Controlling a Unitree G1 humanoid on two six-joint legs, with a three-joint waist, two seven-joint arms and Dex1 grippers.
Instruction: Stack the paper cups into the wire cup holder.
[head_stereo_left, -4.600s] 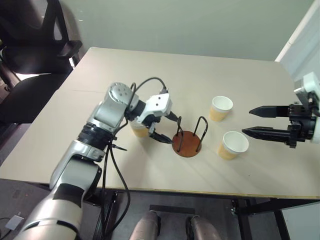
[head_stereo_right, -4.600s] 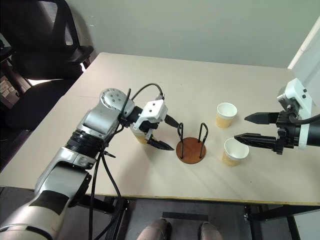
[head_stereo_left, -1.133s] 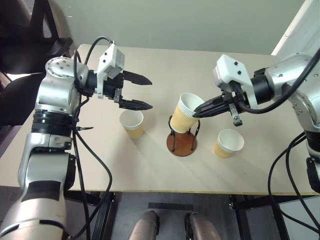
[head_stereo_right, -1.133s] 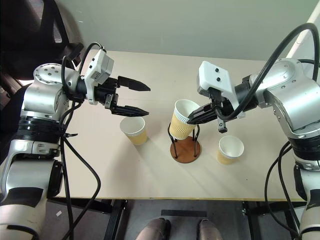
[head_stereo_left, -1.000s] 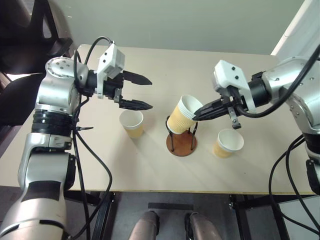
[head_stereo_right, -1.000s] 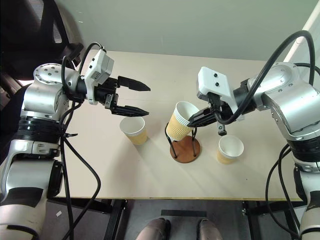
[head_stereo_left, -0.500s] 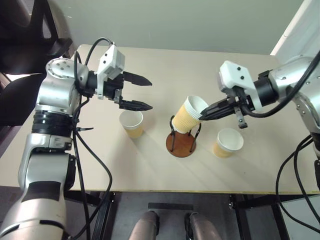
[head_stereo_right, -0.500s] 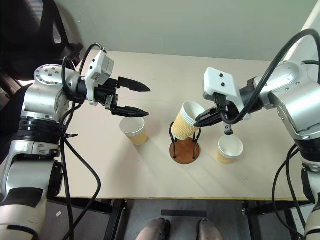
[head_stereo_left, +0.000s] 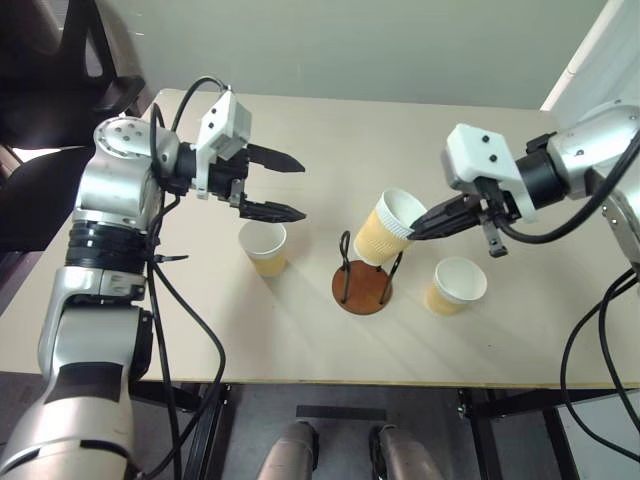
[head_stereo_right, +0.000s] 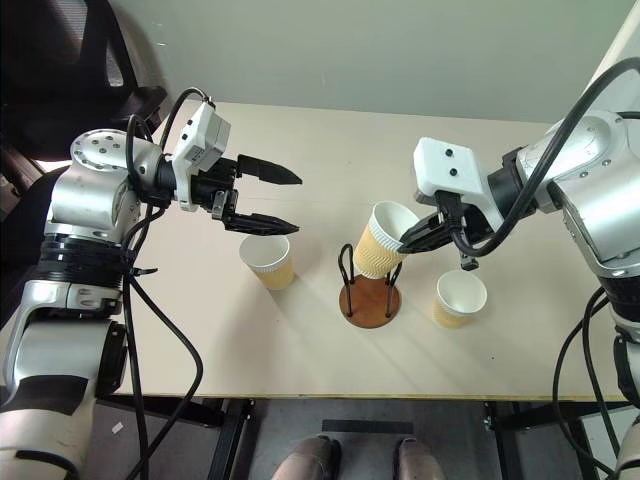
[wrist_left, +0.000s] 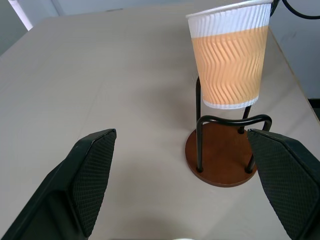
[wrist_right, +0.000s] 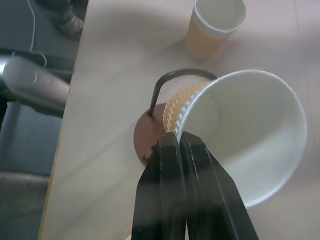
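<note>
My right gripper (head_stereo_left: 413, 232) is shut on the white rim of a tan paper cup (head_stereo_left: 388, 228). That cup hangs tilted over the wire cup holder (head_stereo_left: 362, 288), its bottom level with the tops of the black loops (wrist_left: 231, 120). In the right wrist view the fingers (wrist_right: 176, 150) pinch the cup's wall (wrist_right: 240, 130). A second paper cup (head_stereo_left: 263, 246) stands upright on the table left of the holder, and a third (head_stereo_left: 457, 285) stands to its right. My left gripper (head_stereo_left: 300, 190) hovers open above the left cup, its fingers (wrist_left: 92, 175) pointing toward the holder.
The beige table (head_stereo_left: 300, 340) has its front edge close below the holder. A black office chair (head_stereo_left: 60, 70) stands off the table's far left corner. A white panel (head_stereo_left: 600, 50) rises at the far right.
My right gripper has turned with the cup, whose rim has swung a little to the right over the holder. The left arm and both cups on the table have kept still.
</note>
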